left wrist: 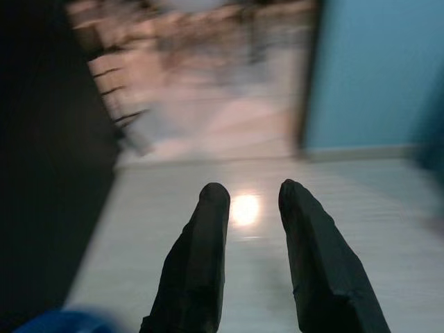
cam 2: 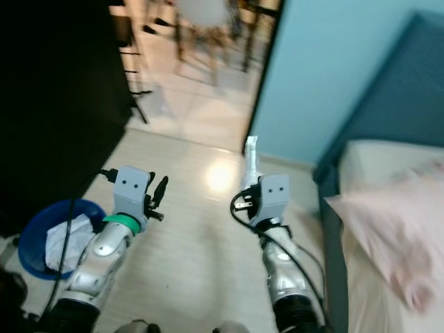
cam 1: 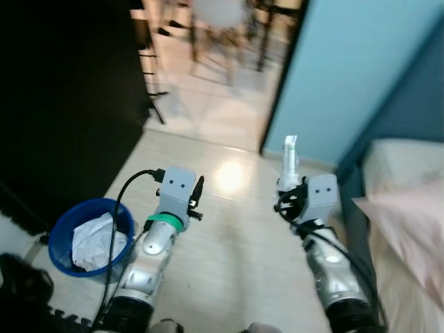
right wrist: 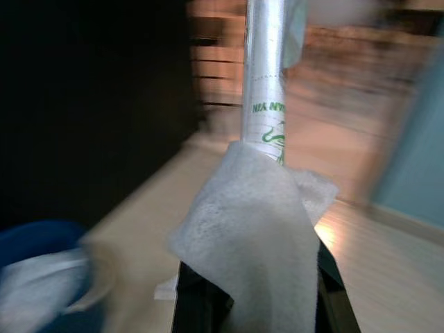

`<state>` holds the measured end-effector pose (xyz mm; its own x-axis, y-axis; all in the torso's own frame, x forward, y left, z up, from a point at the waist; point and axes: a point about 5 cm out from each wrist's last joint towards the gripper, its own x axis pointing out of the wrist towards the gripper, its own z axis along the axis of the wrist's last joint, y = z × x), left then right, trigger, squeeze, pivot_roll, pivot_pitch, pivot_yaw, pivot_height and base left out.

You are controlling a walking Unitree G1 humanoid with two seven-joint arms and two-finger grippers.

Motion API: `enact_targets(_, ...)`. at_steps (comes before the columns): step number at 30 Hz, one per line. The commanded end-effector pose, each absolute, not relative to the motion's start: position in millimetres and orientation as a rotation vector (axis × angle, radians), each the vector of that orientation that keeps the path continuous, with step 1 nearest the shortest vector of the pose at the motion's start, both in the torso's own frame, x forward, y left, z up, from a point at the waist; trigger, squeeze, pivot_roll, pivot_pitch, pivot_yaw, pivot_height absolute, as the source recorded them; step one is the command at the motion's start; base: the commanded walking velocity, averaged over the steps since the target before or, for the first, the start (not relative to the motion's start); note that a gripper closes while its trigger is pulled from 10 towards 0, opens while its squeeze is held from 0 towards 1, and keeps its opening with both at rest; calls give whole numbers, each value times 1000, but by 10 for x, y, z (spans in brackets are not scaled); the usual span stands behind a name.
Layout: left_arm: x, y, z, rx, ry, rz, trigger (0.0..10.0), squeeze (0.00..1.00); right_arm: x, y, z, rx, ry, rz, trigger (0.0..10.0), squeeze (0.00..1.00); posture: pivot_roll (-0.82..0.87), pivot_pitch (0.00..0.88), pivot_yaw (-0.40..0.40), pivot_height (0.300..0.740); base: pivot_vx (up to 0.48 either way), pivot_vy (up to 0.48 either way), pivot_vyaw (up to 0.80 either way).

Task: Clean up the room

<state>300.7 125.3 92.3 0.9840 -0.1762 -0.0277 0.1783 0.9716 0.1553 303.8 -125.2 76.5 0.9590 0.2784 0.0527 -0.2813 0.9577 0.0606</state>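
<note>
The floor [cam 1: 229, 257] is pale wood-look boards, with a bright light spot between the two arms. A blue wall [cam 1: 347, 76] stands at the robot's right, a doorway with chair legs ahead, and a dark mass at its left. The bed [cam 1: 409, 236] sits at the far right, with a pink pillow [cam 1: 409, 222] on it.

At the left, near the robot's feet, a blue bin [cam 1: 66, 239] stands on the floor with white crumpled paper [cam 1: 97, 243] inside.

The right hand [right wrist: 250, 277] is raised over the floor, near the foot of the wall, and is clenched on a tube [right wrist: 267, 90]. The tube is white and silver with green print, and it stands upright out of the hand's front end, above the fingers. A white wipe [right wrist: 253, 236] is held with it, draped over the fingers and covering the tube's lower part.

The left hand [left wrist: 253, 201] is held out over the floor, just past the bin, released, its two fingers [left wrist: 201, 257] apart and holding nothing.
</note>
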Motion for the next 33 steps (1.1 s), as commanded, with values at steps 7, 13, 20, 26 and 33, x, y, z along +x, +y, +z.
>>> enact_targets(7, 3004, 1163, 909, 144, 29, -195, 10000, 0, 3019, -1329, 745, 46, -36, 315, 10000, 0, -19, 0, -14, 740, 134, 0, 738)
enact_targets(13, 3008, 1168, 910, 142, 32, -192, 10000, 0, 3033, -1320, 762, 47, -40, 320, 10000, 0, -18, 0, -15, 740, 0, 0, 738)
enact_targets(20, 3014, 1180, 912, 148, 33, -188, 10000, 0, 3054, -1325, 779, 47, -46, 320, 10000, 0, -16, 0, -9, 740, 0, 0, 738)
enact_targets(26, 3023, 1191, 916, 161, 26, -186, 10000, 0, 3059, -1324, 780, 56, -48, 310, 10000, 0, -17, 0, -7, 740, 87, 0, 738)
enact_targets(33, 3027, 1196, 914, 165, 23, -186, 10000, 0, 3082, -1369, 775, 80, -38, 252, 10000, 0, -17, 0, -7, 740, 464, 0, 0)
